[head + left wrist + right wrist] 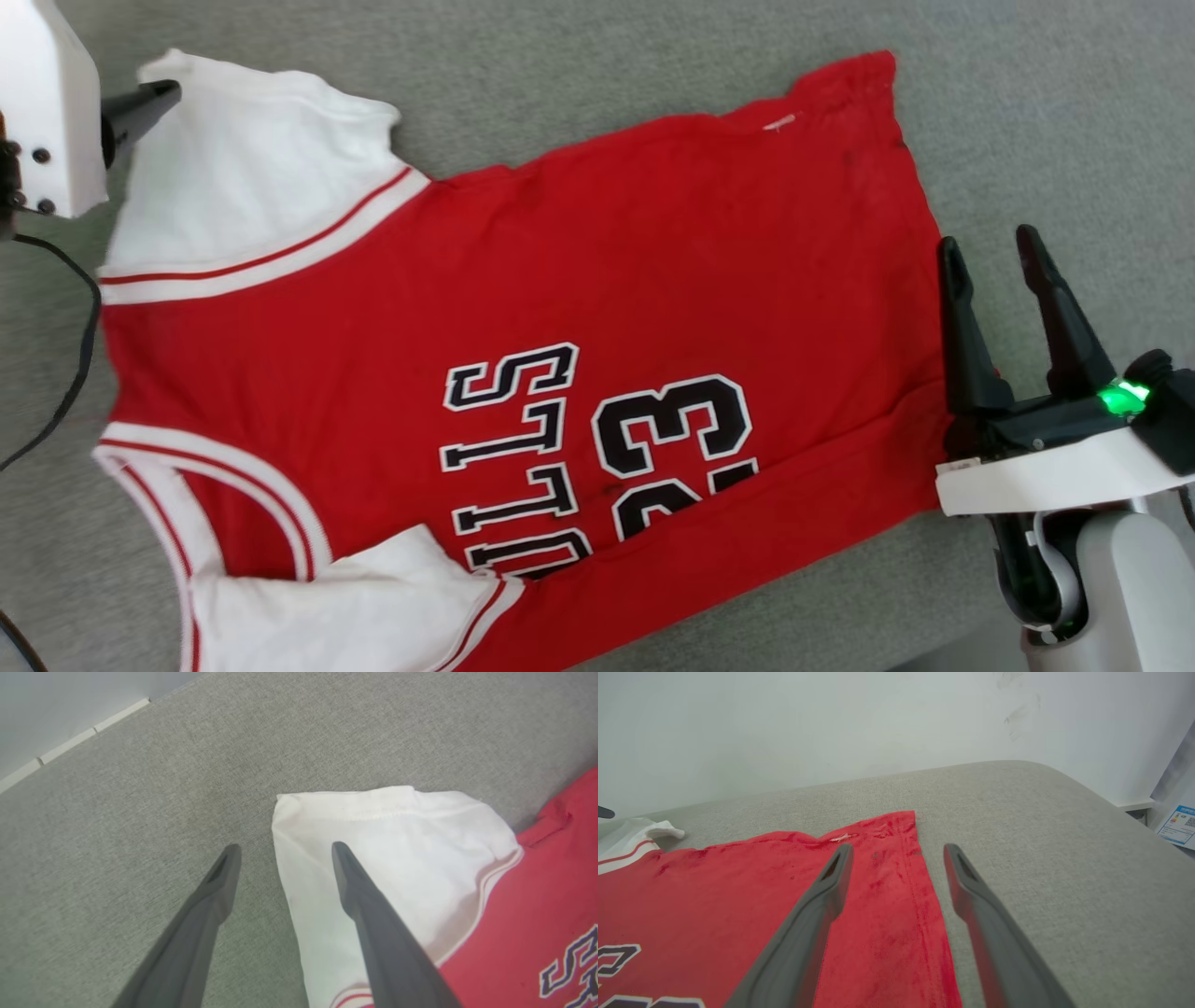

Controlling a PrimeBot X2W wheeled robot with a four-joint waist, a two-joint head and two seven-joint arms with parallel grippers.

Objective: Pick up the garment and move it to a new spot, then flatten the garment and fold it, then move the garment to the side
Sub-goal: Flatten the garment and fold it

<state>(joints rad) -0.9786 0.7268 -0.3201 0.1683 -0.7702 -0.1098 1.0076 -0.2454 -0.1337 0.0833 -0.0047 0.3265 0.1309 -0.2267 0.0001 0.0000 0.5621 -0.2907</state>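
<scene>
Head view: the garment [523, 308] lies flat on the grey cushion [1027, 93], long axis running 9 to 3, collar end at 9, hem at 3. Its near long edge looks turned in over the number [672, 439], so I'd guess the fold's half done.

My right gripper [990, 241] sits at 3, right at the hem. It's spread wide and empty, one finger over red cloth and the other over bare cushion.

My left gripper [286, 849] is up around 10, straddling the edge of the white sleeve [397, 858], also wide with nothing in it. Each claw's about equally near its own end, so the far long edge looks like the next grab.
</scene>
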